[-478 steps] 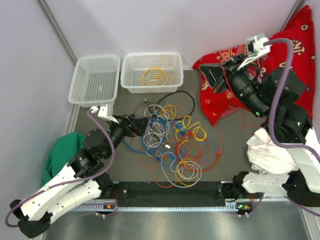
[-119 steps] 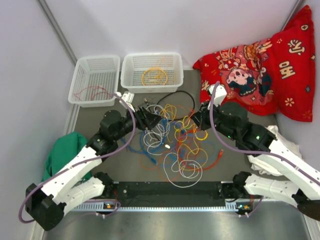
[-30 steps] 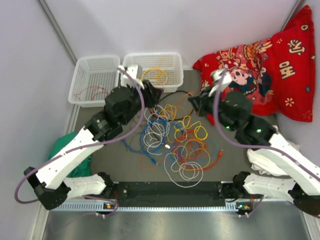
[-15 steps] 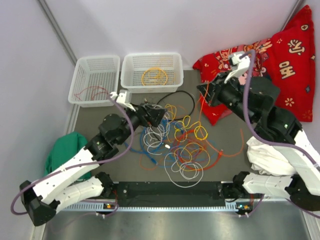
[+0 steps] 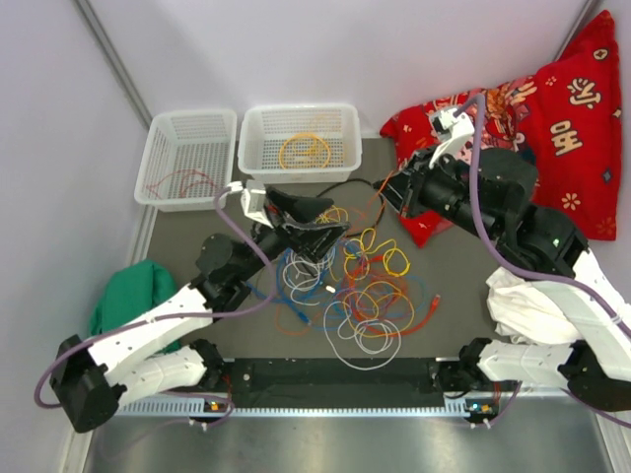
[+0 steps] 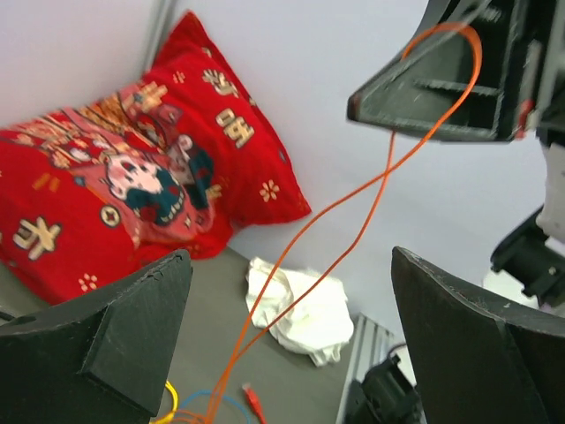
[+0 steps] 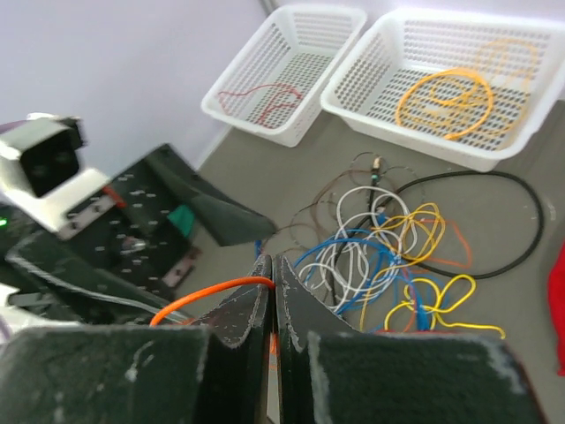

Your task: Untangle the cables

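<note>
Top external view, quick notes: the left hand (image 5: 320, 222) was up at the baskets' near edge a second ago and has come back over the top-left of the cables (image 5: 345, 286). It's spread wide now with nothing in it. Left wrist view confirms this, both fingers (image 6: 132, 318) far apart, and the orange cable (image 6: 311, 265) shows in the gap without touching either

The right hand (image 5: 394, 192) has come down from up by the red cushion (image 5: 552, 128) toward the pile. It's clenched on that orange cable, and the right wrist view shows the strand (image 7: 212, 287) pinched between its closed tips (image 7: 272, 265)

So only the right hand has the orange cable now. It runs from the grip down into the heap, its lower part still laced through the other loops on the counter (image 5: 444, 256)

The heap sits mid-counter: yellow, blue, white and orange coils overlapping, with a black cable loop (image 5: 365, 187) at the far edge. A yellow cable (image 5: 304, 150) lies in the right basket (image 5: 301, 108), a red cable (image 5: 182, 182) in the left basket (image 5: 187, 116)

My read: two cables sorted, the orange one partly lifted out, most still tangled. The free left hand is high above the heap, pointing toward the orange one as it is pulled clear, snag risk on the yellow loops
</note>
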Robot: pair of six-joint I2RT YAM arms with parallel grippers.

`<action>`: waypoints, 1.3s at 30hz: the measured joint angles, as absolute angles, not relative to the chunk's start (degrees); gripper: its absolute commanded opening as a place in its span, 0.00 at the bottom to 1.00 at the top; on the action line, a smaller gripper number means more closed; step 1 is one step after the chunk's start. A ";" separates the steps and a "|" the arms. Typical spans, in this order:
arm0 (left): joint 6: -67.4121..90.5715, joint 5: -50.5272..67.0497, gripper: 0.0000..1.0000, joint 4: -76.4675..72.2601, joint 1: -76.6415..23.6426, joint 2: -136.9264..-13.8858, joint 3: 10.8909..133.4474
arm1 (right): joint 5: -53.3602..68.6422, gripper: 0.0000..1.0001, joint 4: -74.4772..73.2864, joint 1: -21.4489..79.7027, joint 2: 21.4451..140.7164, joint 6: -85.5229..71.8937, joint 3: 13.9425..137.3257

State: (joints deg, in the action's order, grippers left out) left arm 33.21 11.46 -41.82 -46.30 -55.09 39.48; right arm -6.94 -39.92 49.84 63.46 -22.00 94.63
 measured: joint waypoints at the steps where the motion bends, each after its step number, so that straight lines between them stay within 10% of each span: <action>1: 33.47 12.23 0.99 -42.39 -46.30 -56.14 39.48 | -6.26 0.00 -39.92 49.87 63.46 -22.31 94.63; 18: 40.86 21.58 0.90 -56.10 -48.86 -68.82 42.94 | -0.86 0.00 -38.83 51.29 63.90 -26.33 94.17; 21: 41.47 23.55 0.64 -57.43 -50.13 -71.40 44.95 | -0.21 0.00 -38.52 51.37 63.92 -26.70 92.90; 24: 42.74 26.15 0.12 -59.35 -50.70 -73.80 46.54 | 0.14 0.00 -38.68 51.57 63.96 -26.85 91.18; 26: 43.18 27.44 0.00 -60.07 -50.81 -75.09 47.42 | 0.12 0.02 -38.68 51.59 63.96 -26.87 90.35; 32: 40.97 26.22 0.00 -55.61 -50.74 -73.91 47.59 | -3.60 0.88 -39.00 51.62 62.28 -26.85 88.36; 39: 35.27 19.27 0.00 -34.24 -48.60 -68.71 54.00 | -10.74 0.99 -40.16 51.64 56.99 -25.96 85.89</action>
